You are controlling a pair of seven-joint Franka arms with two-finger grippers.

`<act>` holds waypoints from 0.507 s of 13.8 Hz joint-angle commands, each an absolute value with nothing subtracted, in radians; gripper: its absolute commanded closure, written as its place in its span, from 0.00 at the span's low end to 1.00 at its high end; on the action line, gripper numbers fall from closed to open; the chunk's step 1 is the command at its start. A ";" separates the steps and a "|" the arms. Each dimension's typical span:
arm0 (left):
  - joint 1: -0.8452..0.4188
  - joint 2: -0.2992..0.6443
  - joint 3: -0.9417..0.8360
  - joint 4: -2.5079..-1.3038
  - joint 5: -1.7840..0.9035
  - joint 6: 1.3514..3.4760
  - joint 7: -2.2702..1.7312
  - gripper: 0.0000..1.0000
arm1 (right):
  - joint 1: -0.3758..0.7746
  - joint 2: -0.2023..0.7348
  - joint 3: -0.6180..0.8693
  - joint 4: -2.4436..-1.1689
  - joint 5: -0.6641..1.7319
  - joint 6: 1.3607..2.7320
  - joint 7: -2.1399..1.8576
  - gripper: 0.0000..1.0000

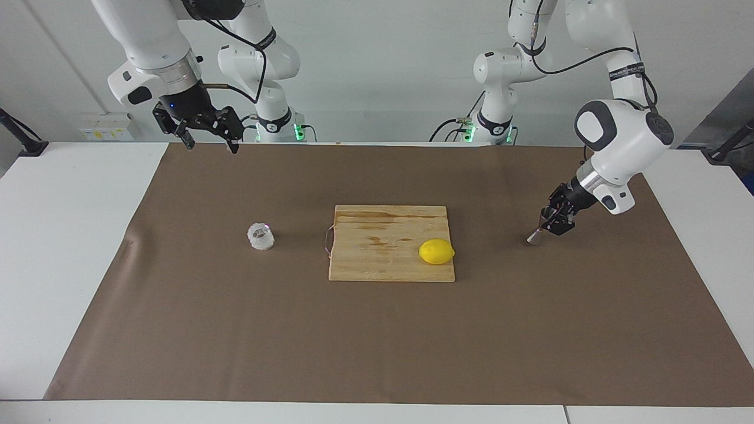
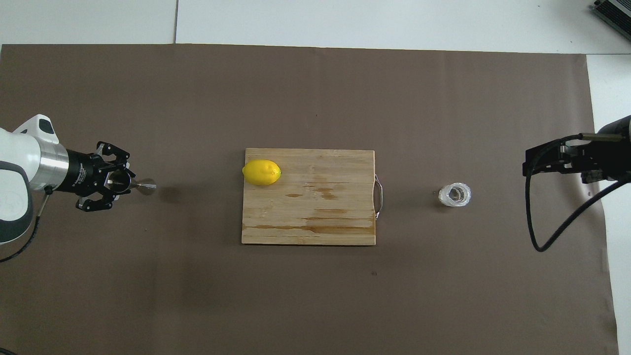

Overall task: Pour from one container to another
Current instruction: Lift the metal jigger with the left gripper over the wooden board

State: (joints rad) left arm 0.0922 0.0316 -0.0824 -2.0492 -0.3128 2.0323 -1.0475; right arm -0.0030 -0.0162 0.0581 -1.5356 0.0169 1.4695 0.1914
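Two robot arms: glossy white rounded shell segments, dark grey oval caps covering the joints. Wrists ending in a brushed silver metal ring followed by a black cylinder carrying small white lettering. Black skeletal two-finger left gripper [image 2: 114, 183] and matching right gripper [image 1: 207, 131], thin open linkages showing, a small blue light glowing on the right one. Black cables looping along the upper links; a thick black cable trailing off the right wrist. Green lights glowing at both bases.

A white table [image 1: 70, 247] carries a brown mat [image 1: 377, 341] — holding a wooden cutting board [image 1: 377, 259] (centred) and a glass cup [image 1: 261, 237].
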 commanded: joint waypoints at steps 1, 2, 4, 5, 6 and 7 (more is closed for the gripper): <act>0.025 0.078 -0.075 -1.936 -0.315 1.948 -1.170 0.91 | -0.008 -0.021 0.063 -1.545 0.023 1.474 0.209 0.00; -0.001 0.086 -0.075 -1.895 -0.313 1.918 -1.228 0.93 | -0.008 -0.021 0.063 -1.545 0.025 1.473 0.209 0.00; -0.060 0.116 -0.075 -1.809 -0.311 1.861 -1.331 1.00 | -0.011 -0.021 0.063 -1.545 0.025 1.473 0.209 0.00; -0.092 0.133 -0.075 -1.775 -0.311 1.849 -1.382 1.00 | -0.011 -0.021 0.063 -1.545 0.025 1.473 0.209 0.00; -0.122 0.140 -0.078 -1.754 -0.311 1.848 -1.431 1.00 | -0.012 -0.023 0.061 -1.545 0.025 1.473 0.209 0.00; -0.161 0.146 -0.078 -1.747 -0.311 1.856 -1.480 1.00 | -0.012 -0.023 0.063 -1.545 0.025 1.473 0.209 0.00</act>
State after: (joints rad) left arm -0.1005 0.1017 -0.0905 -1.8145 -0.3125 1.8884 -1.3933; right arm -0.0037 -0.0162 0.0578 -1.5356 0.0169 1.4695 0.1916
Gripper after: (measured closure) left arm 0.630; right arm 0.000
